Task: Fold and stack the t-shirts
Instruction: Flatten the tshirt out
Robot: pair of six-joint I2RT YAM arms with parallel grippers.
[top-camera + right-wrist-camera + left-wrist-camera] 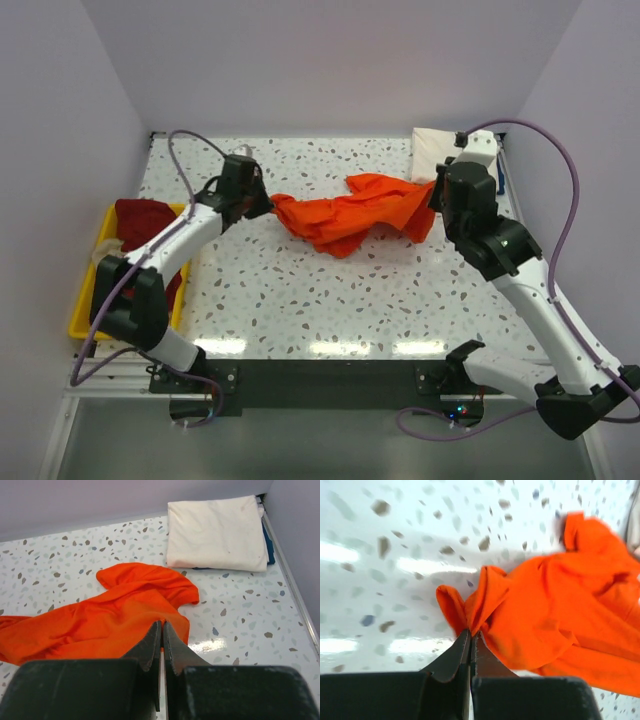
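Note:
A bright orange t-shirt [350, 215] lies crumpled across the middle of the speckled table. My left gripper [268, 205] is shut on its left end; in the left wrist view the jaws pinch a fold of the orange t-shirt [545, 615] at the left gripper [470, 636]. At the shirt's right end my right gripper [435, 200] is shut on the cloth; the right wrist view shows the orange t-shirt [110, 615] pinched at the right gripper [162, 627]. A folded cream-white t-shirt [215, 532] lies at the far right corner. A dark red t-shirt [145, 225] sits in the tray.
A yellow plastic tray [85, 315] stands at the table's left edge. Something dark blue [270, 545] shows under the cream-white t-shirt. White walls close in the back and both sides. Purple cables loop over both arms.

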